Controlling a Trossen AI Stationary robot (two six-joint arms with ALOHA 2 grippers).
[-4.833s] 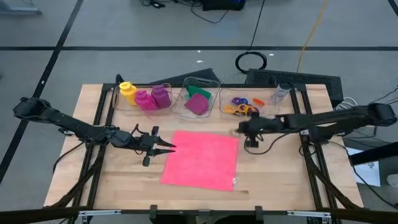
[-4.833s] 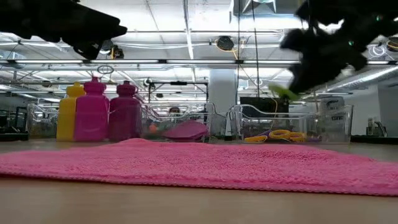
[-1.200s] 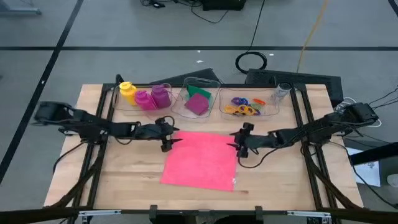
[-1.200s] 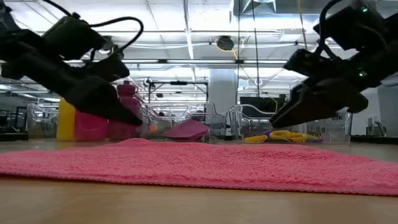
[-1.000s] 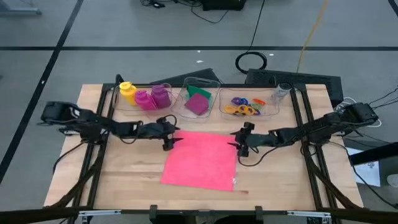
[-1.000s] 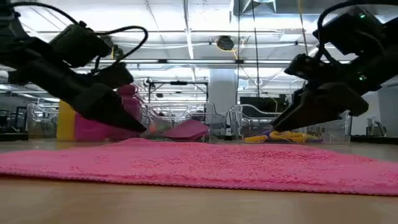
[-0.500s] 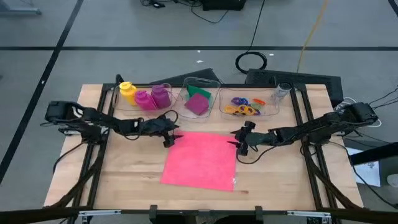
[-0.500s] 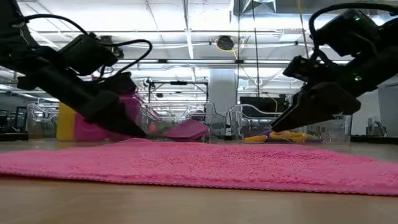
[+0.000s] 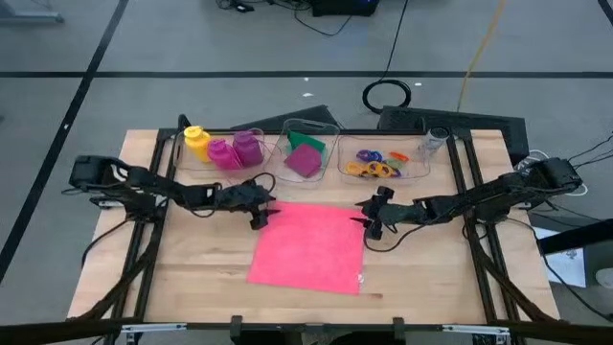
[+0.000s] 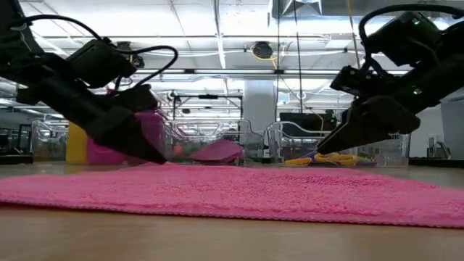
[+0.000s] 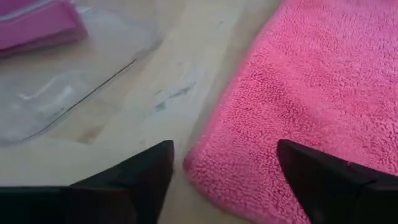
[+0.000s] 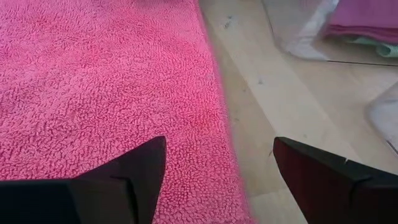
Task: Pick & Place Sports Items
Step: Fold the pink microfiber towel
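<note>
A pink cloth [image 9: 311,244] lies spread flat on the table's middle. My left gripper [image 9: 262,216] is open and low at the cloth's far left corner [image 11: 202,165], one finger on each side of it. My right gripper [image 9: 368,226] is open and hangs a little above the cloth's far right corner [image 12: 211,93], its fingers astride the right edge. Yellow [image 9: 196,140], magenta [image 9: 222,153] and purple [image 9: 247,148] bottles stand in the far left bin. A green cloth [image 9: 308,142] and a magenta cloth [image 9: 303,161] lie in the middle bin, and coloured rings [image 9: 374,163] in the right one. My left gripper slants down from the table's left, its fingertips [image 10: 159,157] low at the pink cloth's far left corner. One finger stands beside the corner over bare wood, the other over the cloth. I cannot tell whether they touch the cloth.
Three clear bins [image 9: 287,168] stand in a row along the far edge, just beyond both grippers. A black metal frame [image 9: 158,163] runs around the table. Bare wood shows left, right and near side of the pink cloth.
My left gripper has sunk slightly toward the pink cloth's far left corner. The cloth lies as before.
</note>
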